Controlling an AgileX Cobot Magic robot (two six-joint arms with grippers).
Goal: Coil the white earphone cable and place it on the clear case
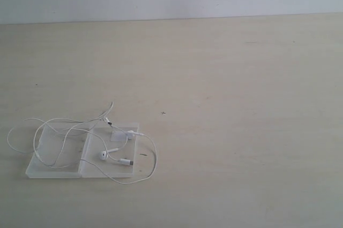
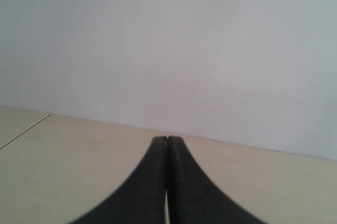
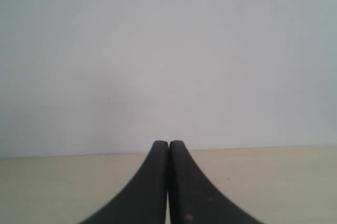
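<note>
The cable [image 1: 102,155] sprawls loose over the open-flat case [image 1: 53,171], near left on the table [image 1: 241,131], with loops spilling off both sides. It's not coiled, so judged undone. The left end effector [image 2: 167,139] and right end effector [image 3: 168,143] are pinched closed, empty, facing the wall [image 2: 184,50], likely parked clear.

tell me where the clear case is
The clear case lies open at the exterior view's lower left on the table, with the white earphone cable draped loosely across it.
</note>
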